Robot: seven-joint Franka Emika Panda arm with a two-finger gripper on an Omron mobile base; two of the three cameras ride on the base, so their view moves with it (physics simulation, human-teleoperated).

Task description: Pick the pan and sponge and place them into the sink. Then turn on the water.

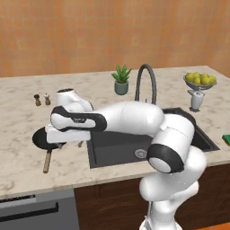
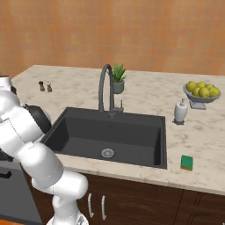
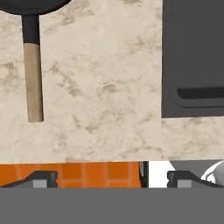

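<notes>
Rendered kitchen, beige marble tabletop (image 1: 18, 130) with a dark sink (image 2: 110, 134) set into it. White arm reaching left across the basin, hand (image 3: 111, 177) hovering low over the tabletop just left of the sink, its 2 fingertips (image 3: 43, 178) standing wide apart and holding nothing.

Black pan (image 1: 42, 139) lying flat on the tabletop just left of the sink, partly hidden beneath the hand. Wooden handle (image 1: 47, 162) running toward the front edge of the tabletop, away from the wall; long axis roughly front to back, nearly parallel to the sink's left wall. In the hand view, handle off to one side of the open fingers, not between them.

Green sponge (image 2: 187, 162) flat near the front edge to the right of the sink, well apart from the pan. Neither item in the basin; no stream at the faucet (image 2: 105, 88).

Likely risks: closing from here would probably catch nothing, given the sideways offset from the handle. Gripping the handle far from the bowl could let the heavier end droop or twist. Swinging the pan over could clip the sink rim.
</notes>
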